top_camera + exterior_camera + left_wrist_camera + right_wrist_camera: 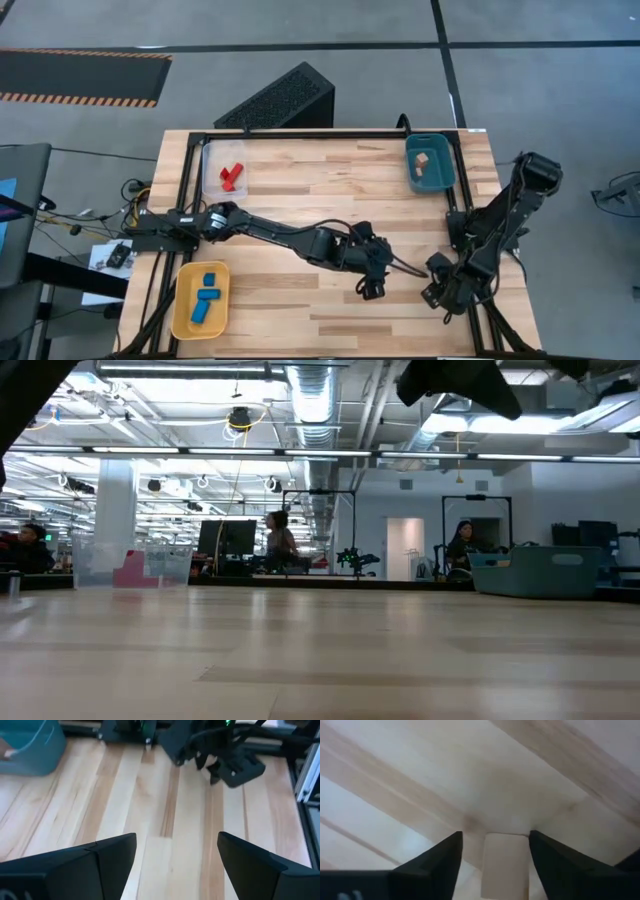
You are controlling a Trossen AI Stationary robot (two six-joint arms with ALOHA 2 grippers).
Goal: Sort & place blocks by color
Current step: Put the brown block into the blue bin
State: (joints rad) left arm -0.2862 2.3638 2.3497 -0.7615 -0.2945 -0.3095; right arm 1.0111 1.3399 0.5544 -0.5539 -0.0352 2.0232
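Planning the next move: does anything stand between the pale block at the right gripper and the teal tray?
Nothing visible. The pale block lies between the right gripper's open jaws; the left gripper is beside that path to the teal tray.

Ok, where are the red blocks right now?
In the high view the red blocks lie together in the clear tray at the table's far left corner, across the table from the teal tray and up from the yellow tray.
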